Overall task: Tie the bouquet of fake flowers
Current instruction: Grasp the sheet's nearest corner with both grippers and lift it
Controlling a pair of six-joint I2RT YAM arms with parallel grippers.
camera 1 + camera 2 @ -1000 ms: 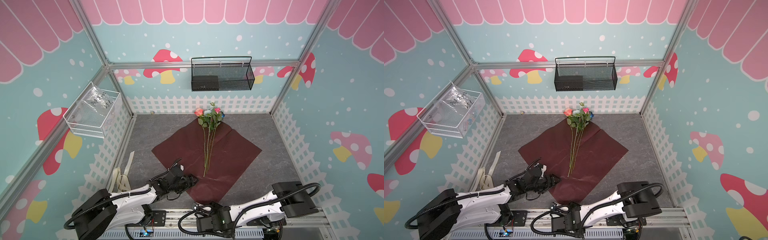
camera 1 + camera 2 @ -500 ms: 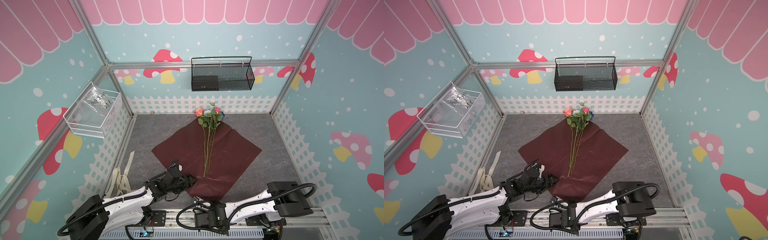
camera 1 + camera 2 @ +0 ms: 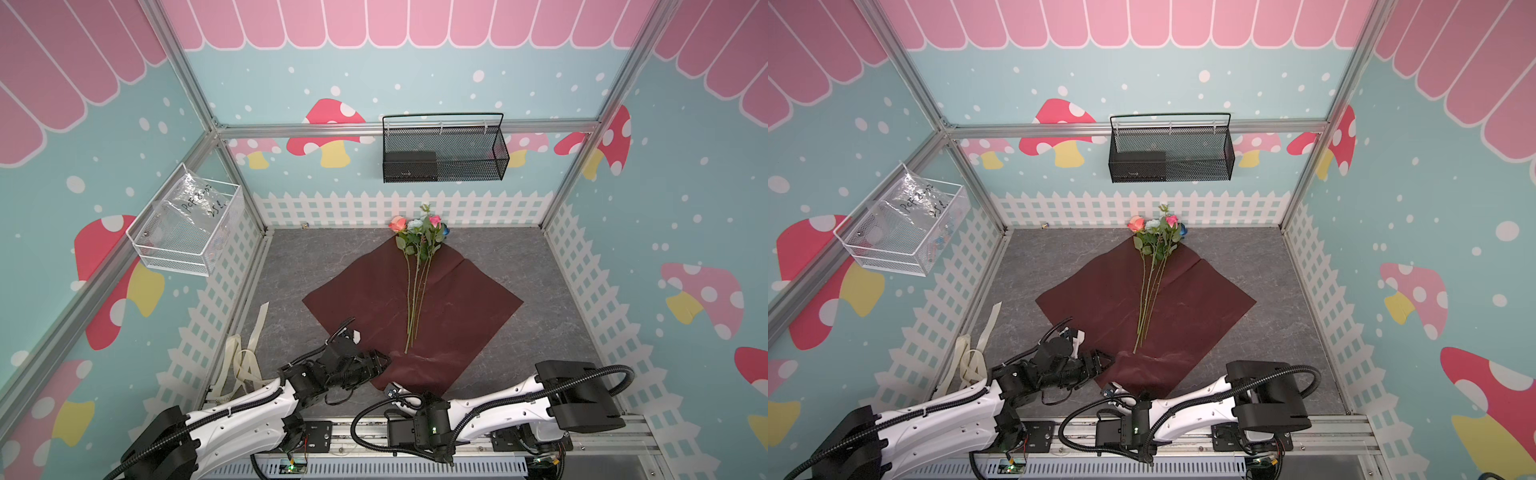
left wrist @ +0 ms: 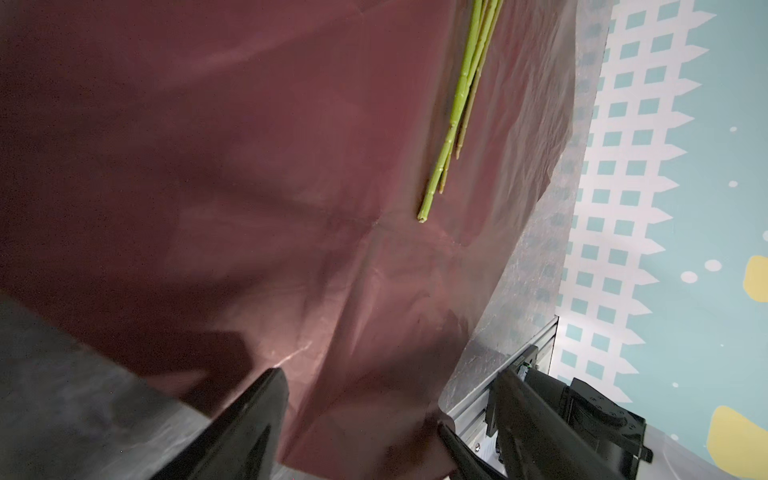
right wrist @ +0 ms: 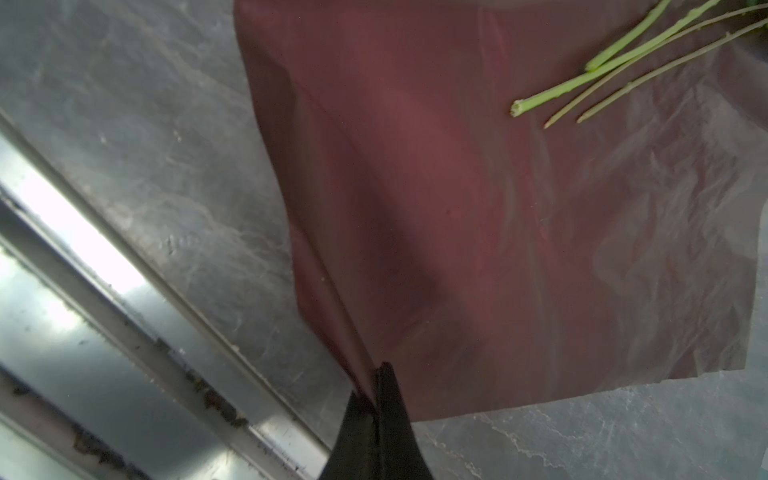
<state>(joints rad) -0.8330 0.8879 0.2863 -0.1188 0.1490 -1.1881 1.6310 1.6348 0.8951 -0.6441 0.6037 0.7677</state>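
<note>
I see my right pincer [image 5: 376, 399] clamped on a corner of the wrapping paper [image 5: 498, 208]; my left pincer [image 4: 386, 374] hangs wide open over its edge.

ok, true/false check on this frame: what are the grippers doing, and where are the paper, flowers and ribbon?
1. The right gripper is shut on the near corner of the dark red wrapping paper. True.
2. The left gripper clamps the green flower stems. False: it is open at the paper's near left edge, clear of the stems.
3. The cream ribbon is tied round the stems. False: it lies loose on the grey floor, off the paper.
4. The flower heads point toward the white picket-fence back wall. True.
</note>
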